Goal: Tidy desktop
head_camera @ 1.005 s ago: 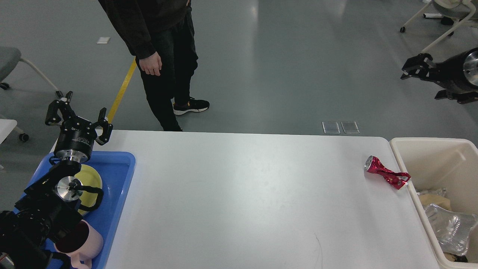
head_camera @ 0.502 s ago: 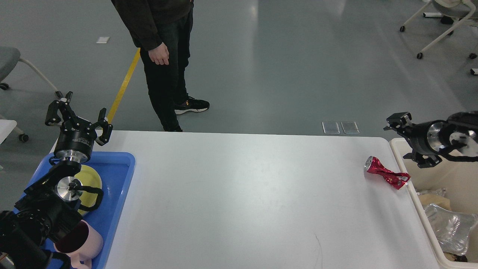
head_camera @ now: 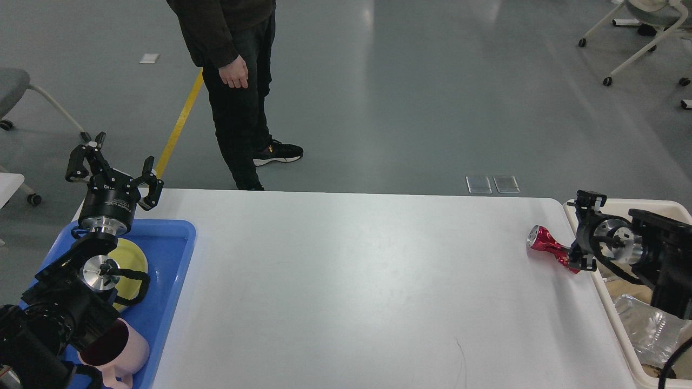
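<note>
The desktop [head_camera: 351, 281] is a large white tabletop. A crushed red can [head_camera: 547, 246] lies on it near the far right edge. My right gripper [head_camera: 579, 231] comes in from the right over the bin and sits at the can's right end, which it hides. Its fingers stand apart above and below that end, open. My left gripper [head_camera: 111, 168] is raised above the far left corner, open and empty.
A blue tray [head_camera: 173, 259] at the left holds a yellow plate [head_camera: 132, 256] and a pink mug [head_camera: 124, 351]. A cream bin [head_camera: 611, 313] beside the right edge holds clear plastic waste [head_camera: 646, 329]. A person [head_camera: 238, 81] stands behind the table.
My right arm has come down and in from the far right, to the can's right end. The person has shifted slightly. The left arm has not moved.
</note>
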